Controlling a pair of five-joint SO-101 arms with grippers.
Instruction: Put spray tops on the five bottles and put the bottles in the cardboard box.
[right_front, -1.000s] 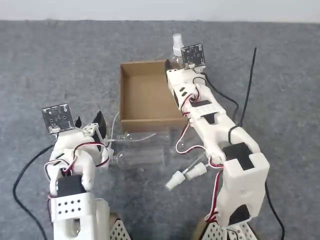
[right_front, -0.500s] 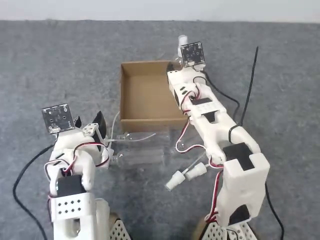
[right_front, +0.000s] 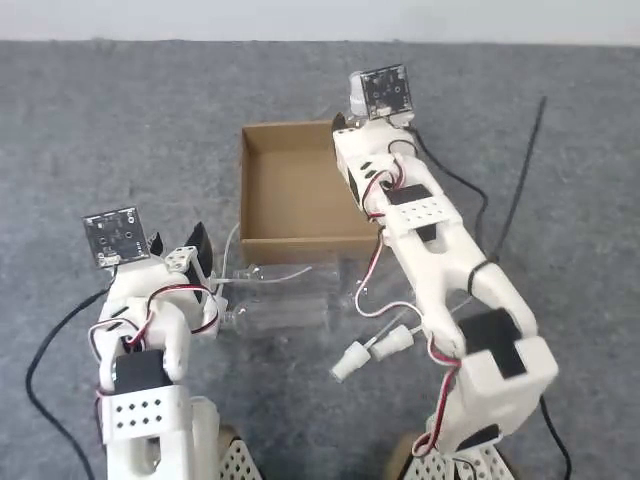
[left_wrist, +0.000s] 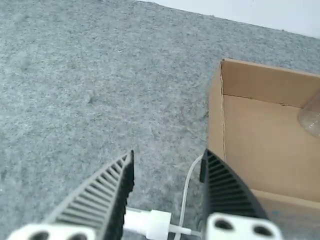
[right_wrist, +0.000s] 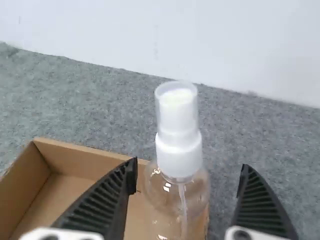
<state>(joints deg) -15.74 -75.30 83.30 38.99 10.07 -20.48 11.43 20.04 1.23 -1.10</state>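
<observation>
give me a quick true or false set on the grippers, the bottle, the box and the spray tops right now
1. The bottle between the right gripper's fingers has a white spray top on it. True.
2. The left gripper is shut on a bottle. False: it is open, with a loose spray top on the carpet between its fingers.
3. The cardboard box lies on its side. False: it sits open side up.
4. Two more spray tops lie on the carpet beside the right arm. True.

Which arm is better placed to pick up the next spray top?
Left, probably: the left gripper, open, straddles a loose spray top; the right gripper is at the far corner of the cardboard box, around a capped bottle.
</observation>
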